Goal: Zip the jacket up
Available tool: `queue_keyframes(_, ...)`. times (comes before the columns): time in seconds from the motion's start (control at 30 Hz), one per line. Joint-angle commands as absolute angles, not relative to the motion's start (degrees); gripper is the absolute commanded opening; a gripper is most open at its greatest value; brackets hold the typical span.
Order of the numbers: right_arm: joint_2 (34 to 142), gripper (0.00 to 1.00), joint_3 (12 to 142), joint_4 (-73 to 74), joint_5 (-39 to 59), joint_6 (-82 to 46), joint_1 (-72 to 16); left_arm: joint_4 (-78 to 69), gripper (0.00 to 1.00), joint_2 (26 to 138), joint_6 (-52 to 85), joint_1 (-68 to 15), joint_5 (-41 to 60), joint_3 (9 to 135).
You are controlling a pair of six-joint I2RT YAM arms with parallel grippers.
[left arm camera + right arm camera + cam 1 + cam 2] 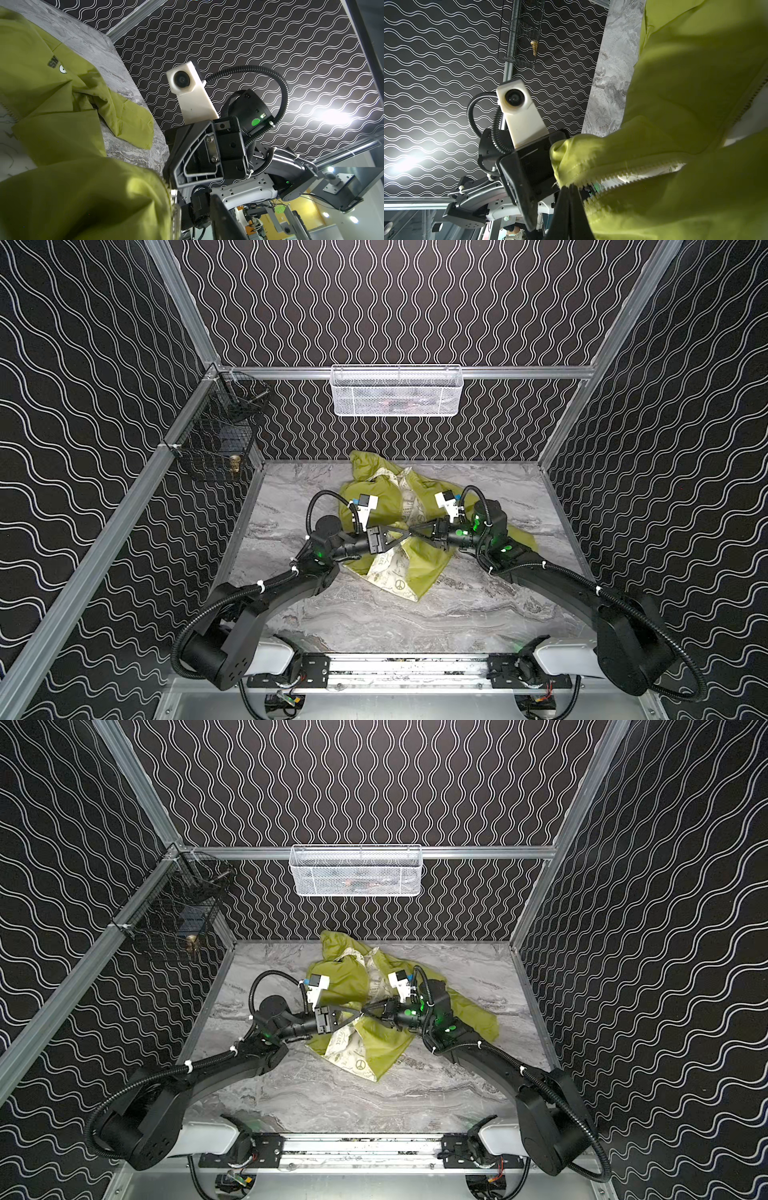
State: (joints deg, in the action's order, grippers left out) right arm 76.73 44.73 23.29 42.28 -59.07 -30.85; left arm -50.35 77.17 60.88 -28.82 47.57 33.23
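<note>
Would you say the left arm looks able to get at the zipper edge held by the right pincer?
Probably yes: the left pincer is open right beside the right pincer, which pinches the zipper edge of the jacket; nothing intervenes.

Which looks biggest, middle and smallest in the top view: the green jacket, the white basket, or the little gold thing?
Biggest: jacket.
Middle: white basket, though it hangs higher, likely nearer the camera.
Smallest: gold thing, inside the black wire basket.
</note>
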Motion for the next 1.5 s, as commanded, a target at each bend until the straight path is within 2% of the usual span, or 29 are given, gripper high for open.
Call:
queue_keyframes(0.0, 76.89, 0.0, 45.49, 23.03, 41.05, -58.54, -30.89, -46.34, 0.42, 76.12, 57.06, -28.77, 46.58, 32.6)
queue_keyframes(0.23, 77.79, 0.0, 46.13, 23.61, 40.74, -59.08, -30.94, -38.27, 0.42, 74.84, 51.9, -29.09, 45.83, 33.26)
queue_keyframes(0.63, 79.12, 0.0, 46.32, 24.39, 40.35, -59.72, -31.08, -40.09, 0.41, 77.23, 52.27, -32.5, 45.09, 35.0)
queue_keyframes(0.73, 79.28, 0.0, 46.25, 24.44, 40.25, -59.79, -31.04, -40.43, 0.34, 77.6, 52.36, -32.84, 44.91, 34.8)
queue_keyframes(0.8, 79.19, 0.0, 46.18, 24.37, 40.17, -59.68, -31.03, -40.4, 0.26, 77.62, 52.39, -32.83, 44.57, 34.39)
queue_keyframes(0.93, 79.01, 0.0, 46.01, 23.43, 39.54, -58.91, -31.05, -40.17, 0.0, 77.47, 52.38, -32.79, 44.41, 34.1)
queue_keyframes(1.17, 77.46, 0.0, 44.47, 21.38, 35.92, -57.04, -29.82, -37.89, 0.0, 75.19, 51.32, -32.78, 44.25, 33.16)
queue_keyframes(1.47, 77.65, 0.0, 44.12, 22.22, 35.82, -57.26, -28.74, -36.99, 0.0, 73.68, 50.98, -32.74, 43.86, 32.43)
